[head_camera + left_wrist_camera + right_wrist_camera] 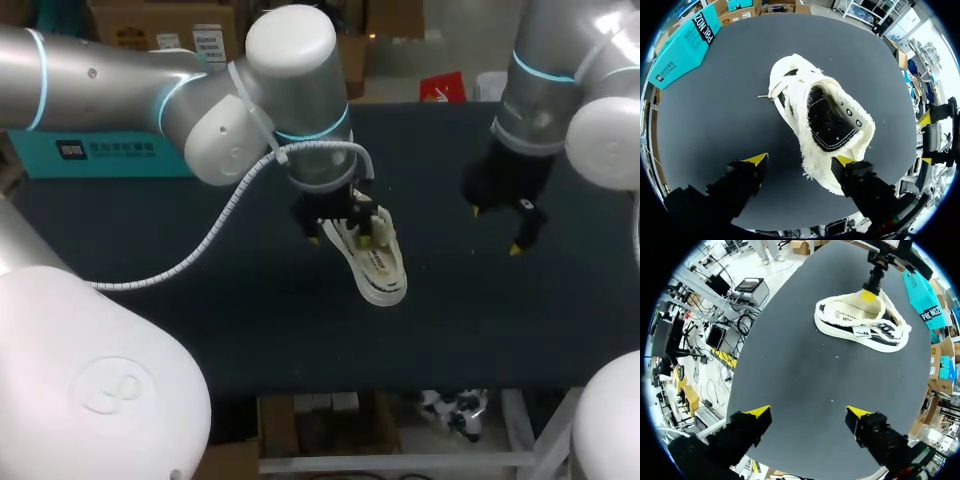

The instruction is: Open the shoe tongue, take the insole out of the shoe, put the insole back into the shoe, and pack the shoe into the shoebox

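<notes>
A white low shoe (378, 265) with black side stripes and frayed edges lies on the dark table, its opening facing up. A cream insole (850, 315) shows inside it in the right wrist view. My left gripper (800, 160) hangs over the tongue, open. One finger (844, 161) is at the tongue, while the other (757, 159) stands over bare table beside the shoe. In the head view this gripper (340, 232) covers the shoe's far end. My right gripper (497, 230) is open and holds nothing, well to the right of the shoe (860, 322).
A teal box (100, 155) lies at the table's far left edge; it also shows in the left wrist view as the teal box (682, 47). Bare dark tabletop (250, 320) surrounds the shoe in front and between the two grippers.
</notes>
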Robot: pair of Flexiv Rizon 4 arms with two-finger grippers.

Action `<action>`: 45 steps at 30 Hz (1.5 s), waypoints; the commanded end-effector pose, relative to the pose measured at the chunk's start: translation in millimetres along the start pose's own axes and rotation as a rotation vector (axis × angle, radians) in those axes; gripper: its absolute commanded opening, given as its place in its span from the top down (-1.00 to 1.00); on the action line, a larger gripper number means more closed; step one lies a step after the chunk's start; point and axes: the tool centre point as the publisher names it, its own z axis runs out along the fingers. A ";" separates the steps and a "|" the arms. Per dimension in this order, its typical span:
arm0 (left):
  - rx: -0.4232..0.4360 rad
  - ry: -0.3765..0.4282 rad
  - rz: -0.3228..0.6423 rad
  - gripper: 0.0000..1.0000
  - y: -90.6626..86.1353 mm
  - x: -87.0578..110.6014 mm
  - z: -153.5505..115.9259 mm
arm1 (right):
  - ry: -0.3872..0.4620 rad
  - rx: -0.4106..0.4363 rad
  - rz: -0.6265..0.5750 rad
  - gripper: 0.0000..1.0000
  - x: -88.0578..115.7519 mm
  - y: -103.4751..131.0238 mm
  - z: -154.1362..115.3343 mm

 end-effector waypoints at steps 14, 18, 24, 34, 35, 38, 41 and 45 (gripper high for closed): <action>-0.012 -0.035 -0.055 1.00 -13.6 12.8 21.6 | -0.050 -0.055 -0.097 -1.00 3.8 -31.8 11.2; -0.007 -0.025 -0.056 1.00 -13.7 13.7 22.0 | -0.043 -0.069 -0.088 -1.00 3.9 -32.7 11.7; 0.025 0.012 0.029 1.00 -13.3 8.4 7.7 | -0.043 -0.069 -0.088 -1.00 3.9 -32.7 11.7; 0.149 0.123 0.337 1.00 -38.8 -20.8 -51.7 | -0.043 -0.069 -0.088 -1.00 3.9 -32.7 11.7; 0.156 0.121 0.393 1.00 -42.3 -23.6 -57.4 | -0.043 -0.069 -0.088 -1.00 3.9 -32.7 11.7; 0.194 0.130 0.509 1.00 -51.7 -32.6 -76.3 | -0.043 -0.069 -0.088 -1.00 3.9 -32.7 11.7; 0.212 0.141 0.599 1.00 -61.3 -40.4 -93.5 | -0.057 -0.056 -0.018 -1.00 1.5 -31.4 11.4; 0.217 0.156 0.690 1.00 -81.5 -53.7 -113.6 | -0.082 -0.017 0.071 -1.00 -7.9 -27.1 8.2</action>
